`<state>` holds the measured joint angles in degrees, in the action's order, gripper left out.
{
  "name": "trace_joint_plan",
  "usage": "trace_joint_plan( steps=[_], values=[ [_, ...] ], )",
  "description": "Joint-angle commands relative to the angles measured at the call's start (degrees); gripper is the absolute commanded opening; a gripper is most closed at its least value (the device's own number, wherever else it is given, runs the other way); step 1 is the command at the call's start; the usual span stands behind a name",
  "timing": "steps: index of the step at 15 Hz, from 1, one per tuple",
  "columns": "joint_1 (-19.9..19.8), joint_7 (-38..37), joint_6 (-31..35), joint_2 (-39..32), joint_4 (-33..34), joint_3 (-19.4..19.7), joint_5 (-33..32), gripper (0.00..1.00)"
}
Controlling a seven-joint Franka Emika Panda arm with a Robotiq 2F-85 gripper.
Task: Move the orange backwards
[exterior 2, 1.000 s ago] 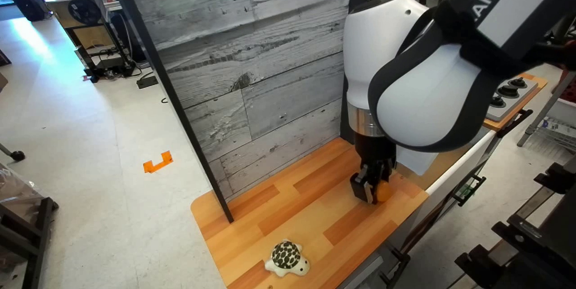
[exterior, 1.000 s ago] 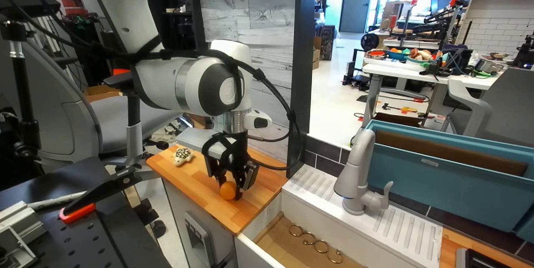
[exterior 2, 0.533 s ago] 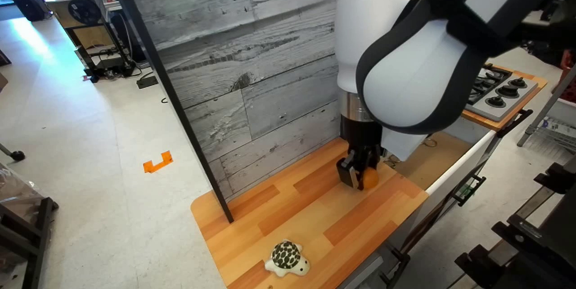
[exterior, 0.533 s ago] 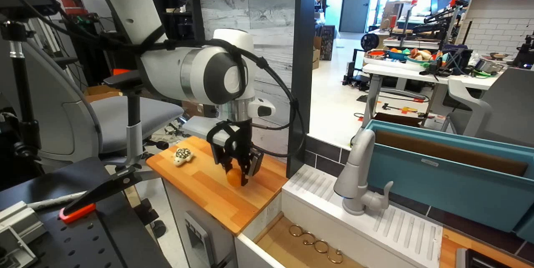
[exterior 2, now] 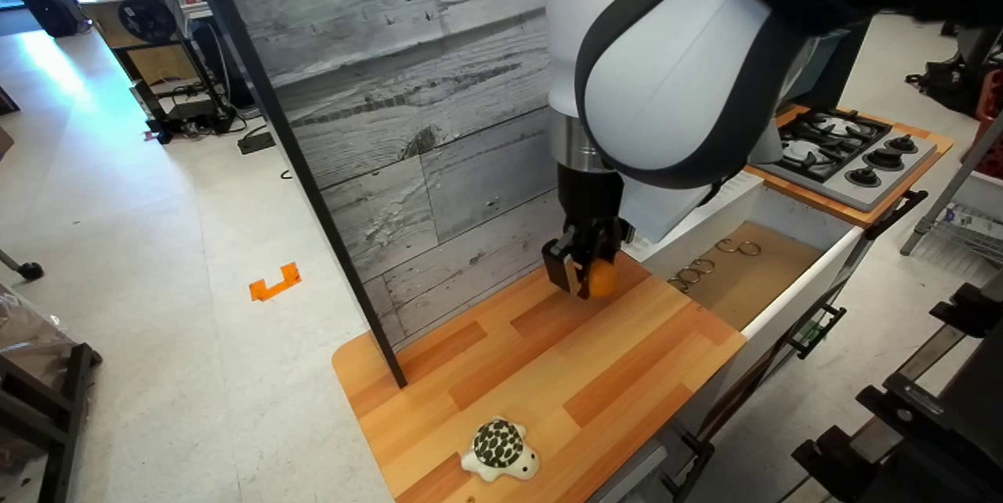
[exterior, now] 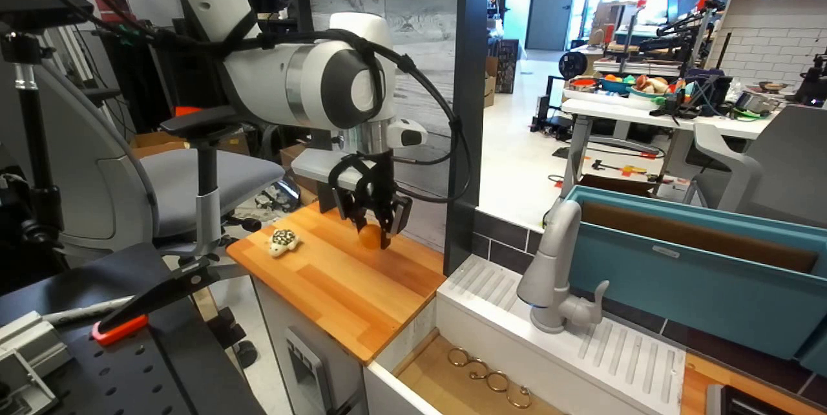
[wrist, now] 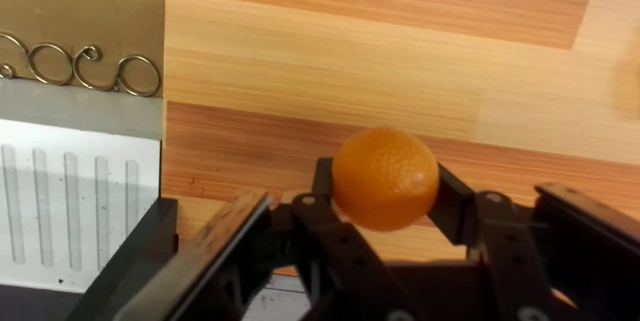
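Note:
The orange (wrist: 385,178) is small, round and bright orange. In the wrist view it sits between both finger pads and touches them. It also shows in both exterior views (exterior: 370,236) (exterior 2: 602,278). My gripper (wrist: 386,186) is shut on the orange. In an exterior view the gripper (exterior 2: 588,277) points straight down close to the grey wood-look panel. The orange appears to hang a little above the wooden counter (exterior: 342,292); the exact gap is hard to tell. The fingers hide part of the orange's side in the exterior views.
A white toy turtle with a dark spotted shell (exterior 2: 499,450) lies on the counter. The grey panel (exterior 2: 462,166) stands upright along the counter's back. An open drawer with metal rings (exterior: 488,376), a white ribbed ledge and a faucet (exterior: 555,273) adjoin the counter.
My gripper has carried the orange from near the counter's front and drawer side toward the grey panel, and it appears somewhat higher. The turtle has not moved.

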<state>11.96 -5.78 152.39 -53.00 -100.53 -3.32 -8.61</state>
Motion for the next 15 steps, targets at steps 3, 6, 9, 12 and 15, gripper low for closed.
trace_joint_plan(
  steps=[3,6,9,12,15],
  values=[
    [1.9,-0.1,-1.5,-5.0,6.5,1.0,0.9,0.20],
    [2.5,-0.1,-1.9,-7.8,9.6,1.2,0.7,0.20],
    [3.2,-0.2,-1.8,-10.4,12.6,1.6,0.5,0.20],
    [3.9,-0.4,-2.3,-12.0,14.3,2.1,0.4,0.38],
    [4.4,-0.9,-2.7,-11.7,14.1,2.3,0.4,0.78]
  ],
)
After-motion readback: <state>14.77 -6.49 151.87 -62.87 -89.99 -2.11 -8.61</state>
